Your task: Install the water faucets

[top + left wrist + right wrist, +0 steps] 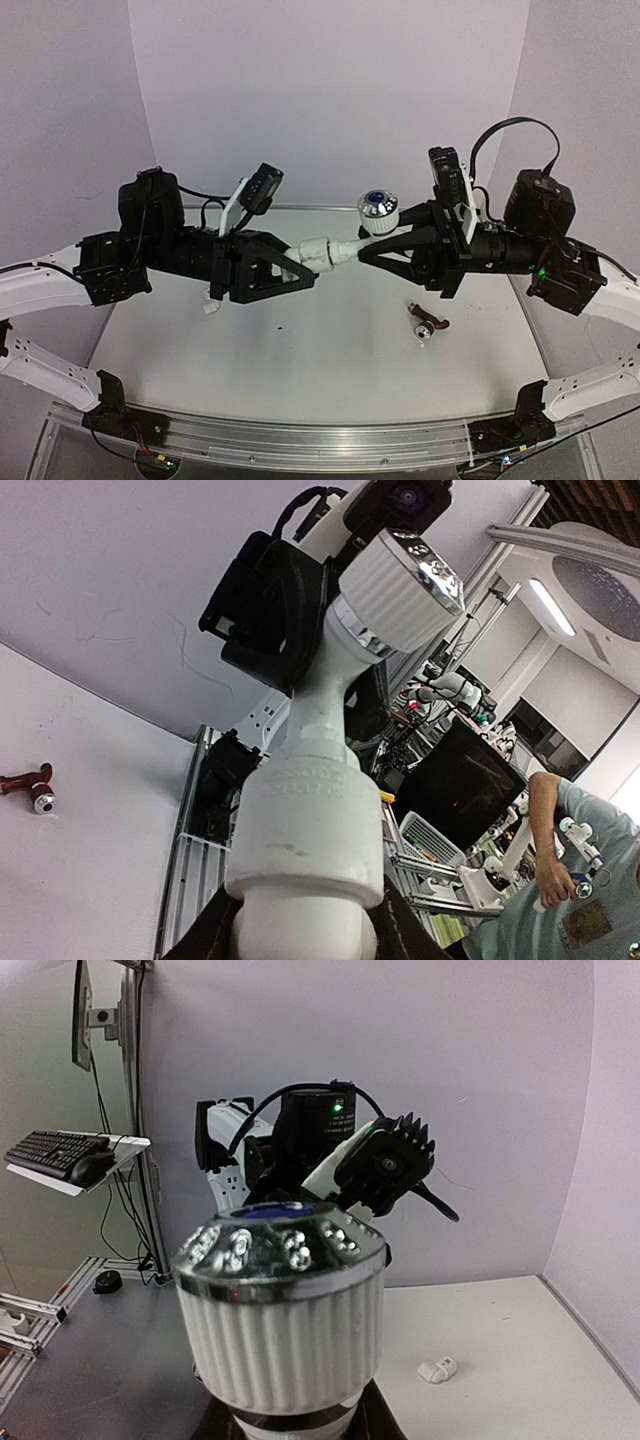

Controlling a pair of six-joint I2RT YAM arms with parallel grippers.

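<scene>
I have my left claw [303,265] clenched on a white pipe fitting [318,248] at mid-frame, held above the worktop [300,370]. My right claw [367,251] grips the water faucet [377,212] with its knob up and its end meeting the fitting. A small brown piece [430,325] lies on the worktop at lower right.

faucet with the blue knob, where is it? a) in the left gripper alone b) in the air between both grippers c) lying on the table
b: the faucet is off the table, clamped by the right gripper, with the left gripper on the white fitting at its end.
</scene>
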